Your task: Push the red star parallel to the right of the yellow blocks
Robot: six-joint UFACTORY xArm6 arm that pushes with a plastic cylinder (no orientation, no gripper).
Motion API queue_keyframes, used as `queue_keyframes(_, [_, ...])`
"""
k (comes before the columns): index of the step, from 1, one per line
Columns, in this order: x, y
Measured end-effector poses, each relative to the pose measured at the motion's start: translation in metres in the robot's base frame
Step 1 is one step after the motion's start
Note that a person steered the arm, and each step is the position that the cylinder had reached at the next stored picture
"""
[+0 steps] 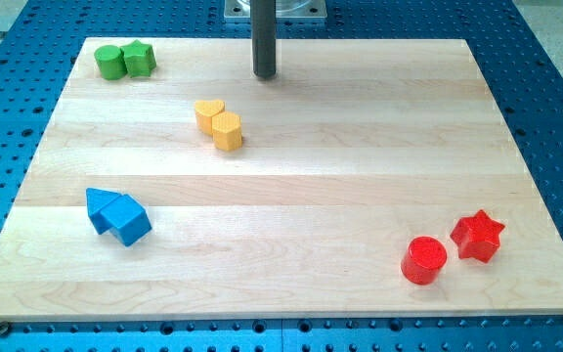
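Blue perforated metal surrounds our wooden board (291,147), which fills most of the view. We see our rod coming down from the view's top, and my tip (265,75) sits near the board's top edge, a little left of centre. We have no fingers or jaws to open or shut; the arm ends in this plain rod, and it touches no block. Below the tip and slightly to the view's left lie the two yellow blocks, a yellow heart (209,114) and a yellow angular block (228,130), touching each other, the angular block toward the view's bottom right of the heart. The red star (477,235) lies far from them, near the board's bottom right corner, and well apart from the tip. Just beside the star, on its left and a bit lower, stands a red cylinder (424,260); we cannot tell whether the two touch. At the top left corner a green cylinder (110,62) and a green star (139,58) sit side by side, touching. Toward the bottom left we see two blue blocks (117,215) pressed together, their shapes hard to make out.
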State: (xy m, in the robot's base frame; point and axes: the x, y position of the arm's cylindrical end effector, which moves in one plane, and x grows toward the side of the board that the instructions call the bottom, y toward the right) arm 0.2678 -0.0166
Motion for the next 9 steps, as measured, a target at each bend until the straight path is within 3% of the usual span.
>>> queue_keyframes(1, [0.016, 0.06])
queue_keyframes(2, [0.043, 0.157])
queue_keyframes(4, [0.201, 0.319])
queue_keyframes(5, [0.252, 0.341])
queue_keyframes(7, [0.31, 0.238])
queue_keyframes(8, [0.313, 0.2])
queue_keyframes(9, [0.276, 0.189])
